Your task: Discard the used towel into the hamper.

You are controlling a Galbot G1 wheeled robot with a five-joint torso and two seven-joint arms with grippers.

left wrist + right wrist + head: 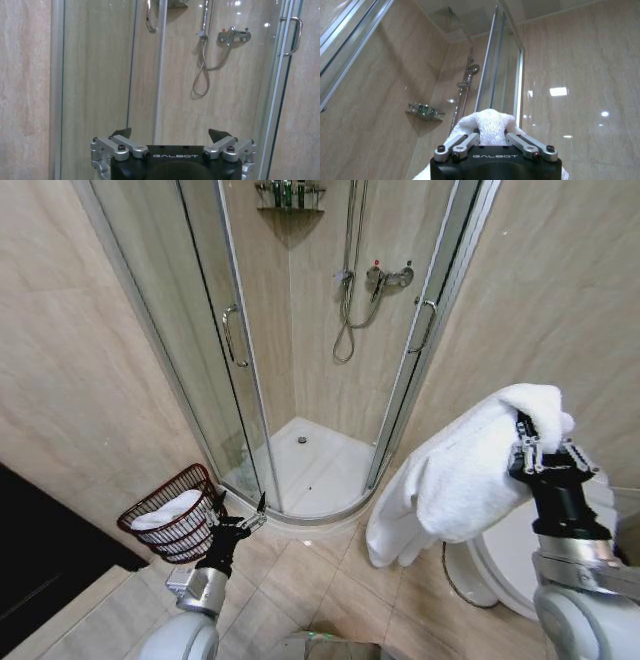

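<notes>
towel (462, 470) hangs clamped in the raised right hand (541, 452), well apart from the hamper (176, 515), which sits on the floor just beside the low, wide-open left hand (240, 518).

We're looking into a home bathroom here. A curved glass shower enclosure (300, 350) is standing in the corner, its sliding doors parted on a white shower tray (315, 465). A mixer tap (390, 277) and hanging hose (347, 320) are showing on the back wall, with a corner shelf (290, 194) of bottles above. Beige marble-look tiles are covering walls and floor, and a white toilet bowl (505, 565) is peeking in beside the shower.
</notes>
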